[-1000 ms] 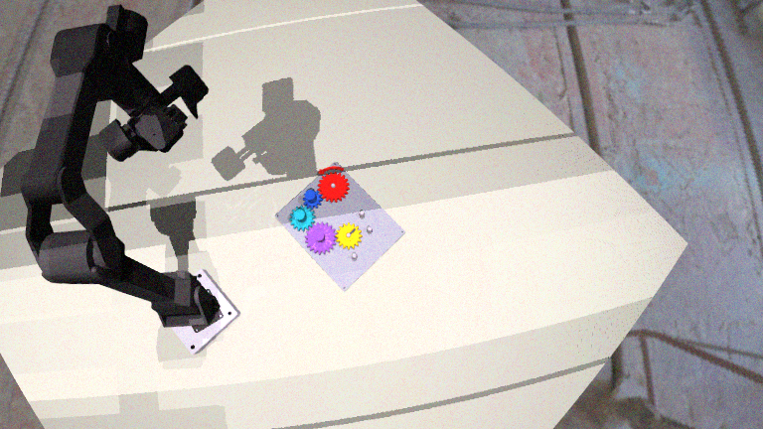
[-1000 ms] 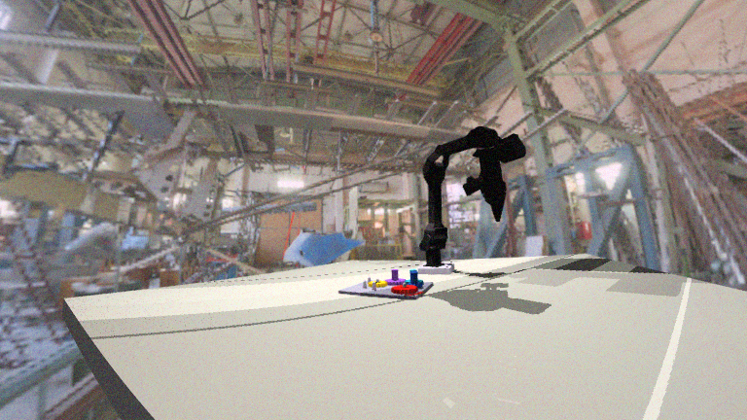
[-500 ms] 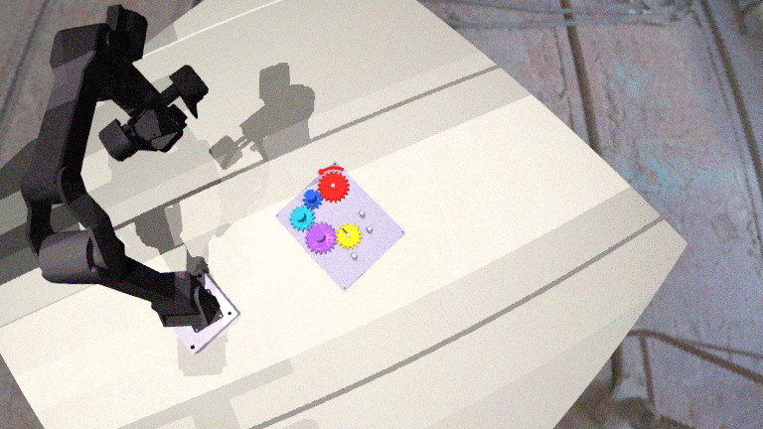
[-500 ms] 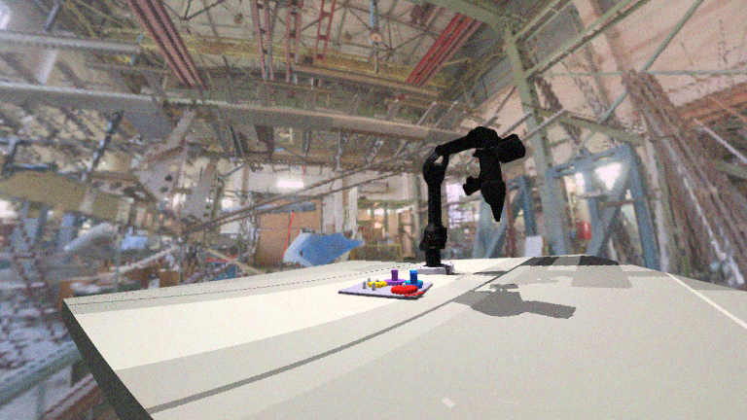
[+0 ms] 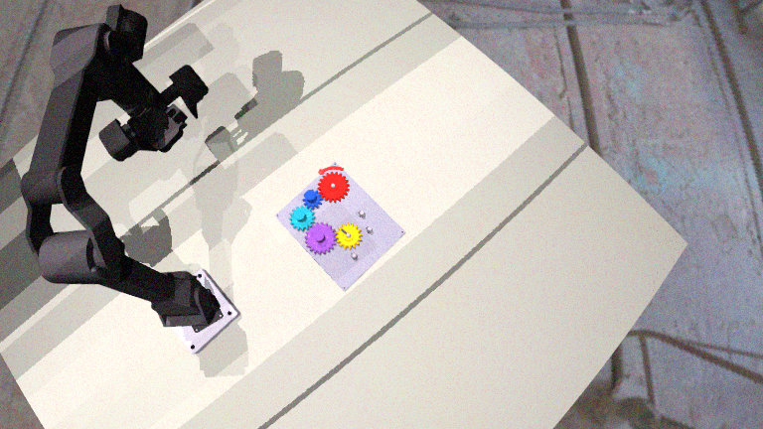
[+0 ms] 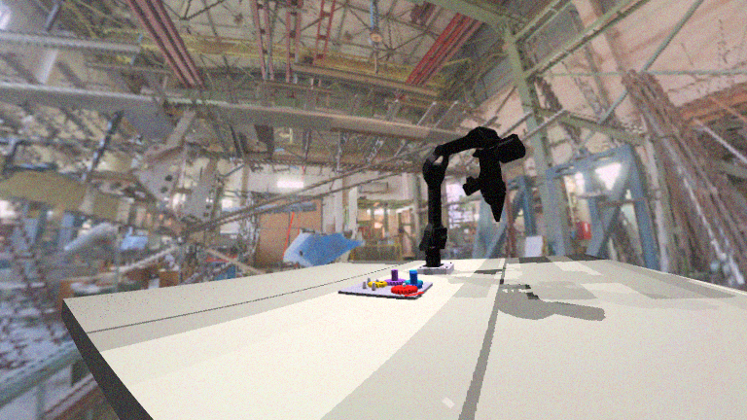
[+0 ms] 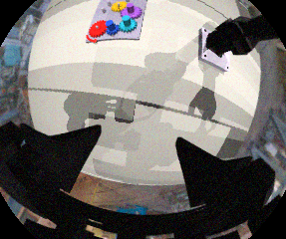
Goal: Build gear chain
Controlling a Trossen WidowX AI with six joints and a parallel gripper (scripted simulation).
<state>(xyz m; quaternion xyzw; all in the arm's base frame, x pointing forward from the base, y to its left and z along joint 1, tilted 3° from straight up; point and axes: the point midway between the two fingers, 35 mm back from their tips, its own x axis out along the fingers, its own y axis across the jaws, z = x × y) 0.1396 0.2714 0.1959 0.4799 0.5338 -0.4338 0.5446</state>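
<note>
On the grey board (image 5: pixel 344 275) (image 6: pixel 352 293) a chain of gears lies edge to edge: the red gear (image 5: pixel 340 191) (image 6: pixel 404 289) (image 7: pixel 98 28), a small blue gear (image 5: pixel 311 198) (image 7: pixel 111 28), a cyan gear (image 5: pixel 302 217) (image 7: pixel 128 24), a purple gear (image 5: pixel 320 238) (image 7: pixel 132 11) and the yellow gear with a black stripe (image 5: pixel 350 236) (image 7: pixel 119 6). Neighbours look meshed, and all look flat. Three pegs, one of them a peg (image 5: pixel 354 256), stand bare on the board's other side. My gripper (image 7: pixel 139 135) is open and empty, high above the table and well away from the board.
The arm's base plate (image 5: pixel 229 312) (image 7: pixel 222 64) is bolted to the table (image 5: pixel 450 137) beside the board. The red arrow (image 5: pixel 331 168) curves beside the red gear at the board's corner. Shadows of the arm fall across the table. No loose gear shows on the table.
</note>
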